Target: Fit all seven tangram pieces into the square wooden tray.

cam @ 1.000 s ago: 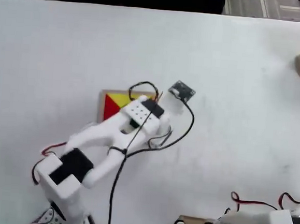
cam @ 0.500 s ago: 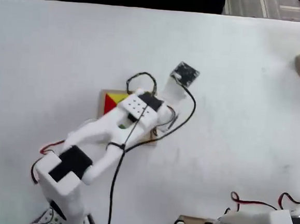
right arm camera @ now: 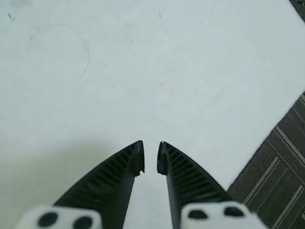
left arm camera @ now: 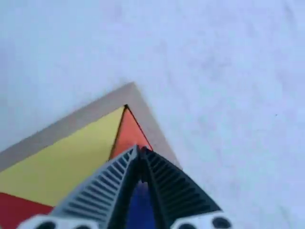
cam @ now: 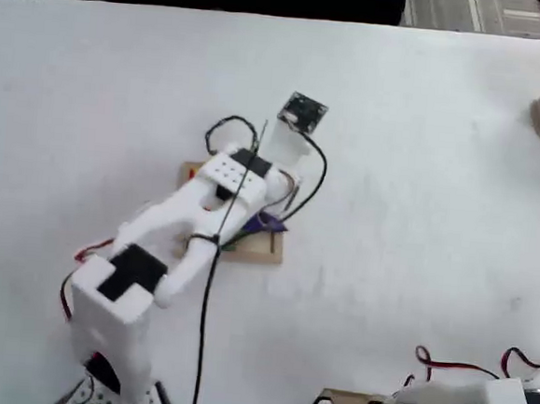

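one wooden tray (cam: 272, 249) mid table (cam: 422, 177), four pieces seen in it: yellow (left arm camera: 71, 152), orange (left arm camera: 127, 136), red (left arm camera: 19, 210), blue (left arm camera: 140, 205). left gripper (left arm camera: 139, 152) pinched closed over orange by tray corner. right gripper (right arm camera: 150, 160) slightly parted, empty, near table edge. bare table all round tray

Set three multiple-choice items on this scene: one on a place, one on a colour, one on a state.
1. The left gripper is: A) over the square wooden tray; B) beside the perforated block; C) over the floor.
2. The flat triangular piece in the tray's corner is: A) green; B) orange; C) black.
3. The right gripper holds: A) a red piece; B) the tray; C) nothing.
1 A: the tray lies right under it. 2 B: plainly orange. 3 C: white table shows between its jaws.
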### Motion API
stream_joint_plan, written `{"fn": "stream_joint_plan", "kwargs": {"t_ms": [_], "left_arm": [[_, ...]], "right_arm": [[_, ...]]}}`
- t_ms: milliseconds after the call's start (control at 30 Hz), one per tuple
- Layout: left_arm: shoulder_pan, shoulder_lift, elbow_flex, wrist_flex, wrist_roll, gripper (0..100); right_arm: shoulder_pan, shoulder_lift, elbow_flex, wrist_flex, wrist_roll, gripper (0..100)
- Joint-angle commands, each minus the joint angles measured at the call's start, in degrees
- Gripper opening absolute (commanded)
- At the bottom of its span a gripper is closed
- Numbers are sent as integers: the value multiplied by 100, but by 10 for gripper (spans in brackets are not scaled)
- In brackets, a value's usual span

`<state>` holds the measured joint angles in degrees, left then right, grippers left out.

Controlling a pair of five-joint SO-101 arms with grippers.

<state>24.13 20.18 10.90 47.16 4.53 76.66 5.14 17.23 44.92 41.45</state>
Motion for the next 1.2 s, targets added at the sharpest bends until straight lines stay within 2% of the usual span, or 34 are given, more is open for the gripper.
{"fn": "stream_joint_plan", "kwargs": {"t_ms": [0,300,633,767,967,1167], "left_arm": [[-119,92,-343,-88,-62,24],[-180,92,-369,738,-62,24],[-664,92,-316,774,-70,24],[-629,92,-325,1160,-448,24],[-664,-31,-299,1468,-484,23],[-444,-980,712,1125,-510,23]], "right_arm": [[4,-57,-26,-101,132,61],[-4,-40,-18,-215,105,62],[-22,321,-70,-268,149,63],[-22,321,-70,-268,149,63],[-75,321,-70,-268,149,63],[-75,321,-70,-268,149,63]]}}
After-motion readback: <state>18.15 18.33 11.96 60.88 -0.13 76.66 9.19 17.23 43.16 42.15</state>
